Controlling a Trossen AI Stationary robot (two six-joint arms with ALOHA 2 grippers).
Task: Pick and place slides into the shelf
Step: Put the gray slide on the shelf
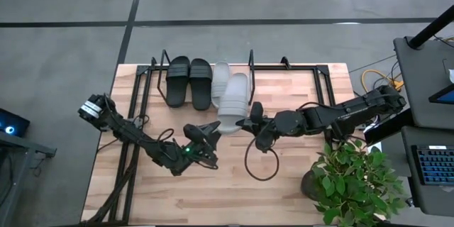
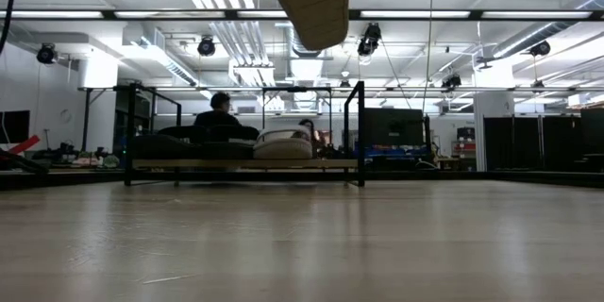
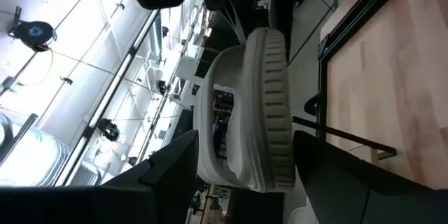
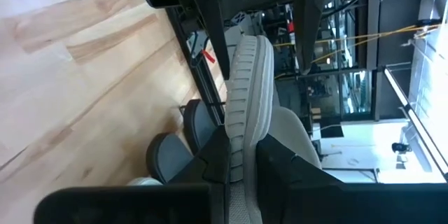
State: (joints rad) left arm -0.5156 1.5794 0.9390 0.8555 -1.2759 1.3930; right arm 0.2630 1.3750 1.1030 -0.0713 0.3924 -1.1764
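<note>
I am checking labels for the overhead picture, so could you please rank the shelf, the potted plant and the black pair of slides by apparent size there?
1. shelf
2. potted plant
3. black pair of slides

None look alike.

No readable text, label, brand, number or sign in any view. Slide soles and straps: no legible mark. Shelf, counter, arms: no lettering legible. Background screens and equipment beyond counter: too small or blurred to read.
</note>
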